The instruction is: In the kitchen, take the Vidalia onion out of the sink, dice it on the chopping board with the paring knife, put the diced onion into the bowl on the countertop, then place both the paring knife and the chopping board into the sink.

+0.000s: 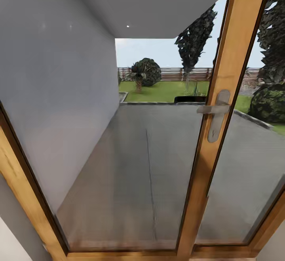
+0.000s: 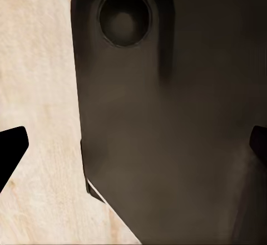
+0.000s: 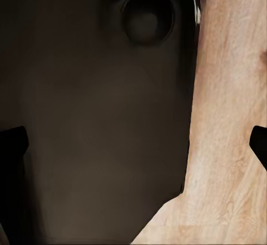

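The onion, sink, chopping board, paring knife, bowl and countertop are out of view. In the left wrist view, my left gripper hangs open. Its dark fingertips sit far apart at the picture's two sides, with nothing between them. Behind it is a dark part of my own body over pale wooden floor. My right gripper is open in the same way, empty, over the dark body part and wooden floor.
Straight ahead, close, stands a glazed door with a wooden frame and a grey lever handle. Through the glass lies a grey terrace, a white wall to the left, and lawn and bushes beyond.
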### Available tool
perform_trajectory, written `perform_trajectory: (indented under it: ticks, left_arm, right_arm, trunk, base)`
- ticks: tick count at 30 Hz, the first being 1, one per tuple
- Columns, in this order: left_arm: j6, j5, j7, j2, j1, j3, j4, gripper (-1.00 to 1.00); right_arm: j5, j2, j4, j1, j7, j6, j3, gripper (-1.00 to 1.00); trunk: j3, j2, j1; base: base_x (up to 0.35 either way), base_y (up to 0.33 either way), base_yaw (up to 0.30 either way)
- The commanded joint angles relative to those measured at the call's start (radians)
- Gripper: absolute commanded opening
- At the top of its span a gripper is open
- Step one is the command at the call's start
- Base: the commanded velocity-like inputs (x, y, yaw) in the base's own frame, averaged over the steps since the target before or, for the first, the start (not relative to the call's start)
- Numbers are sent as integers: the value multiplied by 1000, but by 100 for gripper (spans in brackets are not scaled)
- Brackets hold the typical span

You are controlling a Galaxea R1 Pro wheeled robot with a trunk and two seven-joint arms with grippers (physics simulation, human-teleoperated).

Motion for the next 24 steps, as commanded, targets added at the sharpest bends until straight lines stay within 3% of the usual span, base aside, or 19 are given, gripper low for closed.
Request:
perform_trajectory:
  ticks: [1, 5, 12, 24]
  left_arm:
    - [0, 0, 0, 0, 0, 0, 0, 100]
    - [-2, -2, -2, -2, 0, -2, 2, 100]
    - [-2, 1, -1, 2, 3, 1, 1, 100]
    - [-2, 2, -2, 3, 3, 0, 2, 100]
  right_arm:
    - [0, 0, 0, 0, 0, 0, 0, 100]
    - [-3, -2, 1, 5, -2, -1, 0, 100]
    - [0, 36, -31, -9, -2, -2, 4, 100]
    - [1, 38, -49, -9, -1, -58, 4, 100]
  trunk:
    - [0, 0, 0]
    - [0, 0, 0]
    - [0, 0, 0]
    - [0, 0, 0]
  base:
    - [0, 0, 0]
    - [0, 0, 0]
    - [0, 0, 0]
    - [0, 0, 0]
